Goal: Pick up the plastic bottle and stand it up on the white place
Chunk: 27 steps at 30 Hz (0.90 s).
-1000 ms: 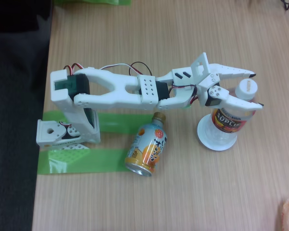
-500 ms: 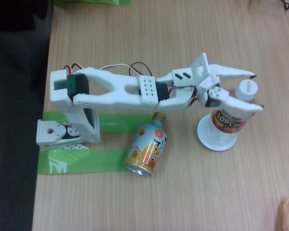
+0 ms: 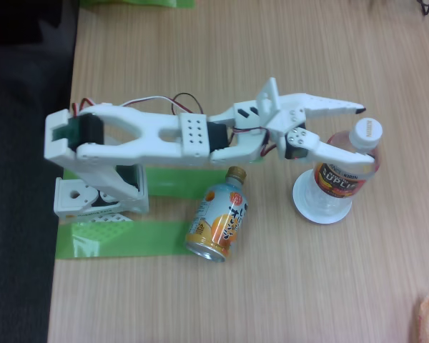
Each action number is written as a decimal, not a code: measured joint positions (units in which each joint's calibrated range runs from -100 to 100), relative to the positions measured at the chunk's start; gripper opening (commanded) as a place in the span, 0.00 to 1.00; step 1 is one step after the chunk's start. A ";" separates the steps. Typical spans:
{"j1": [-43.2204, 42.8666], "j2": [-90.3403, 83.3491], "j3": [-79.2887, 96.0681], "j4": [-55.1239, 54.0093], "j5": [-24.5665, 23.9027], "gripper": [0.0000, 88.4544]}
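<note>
On the right of the fixed view, the plastic bottle (image 3: 345, 166) stands on the white place (image 3: 317, 205), upright. The hand (image 3: 367, 133), released, has drawn back toward the arm's base since a second ago, its fingers spread either side of the cap. Placement looks done; an orange can (image 3: 218, 214) lies untouched on the bench (image 3: 236, 50).

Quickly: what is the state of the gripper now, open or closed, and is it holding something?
Gripper: open, holding nothing; the plastic bottle stands on the white dish.
</note>
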 measured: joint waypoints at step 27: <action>2.39 -57.83 26.57 0.08 43.53 0.36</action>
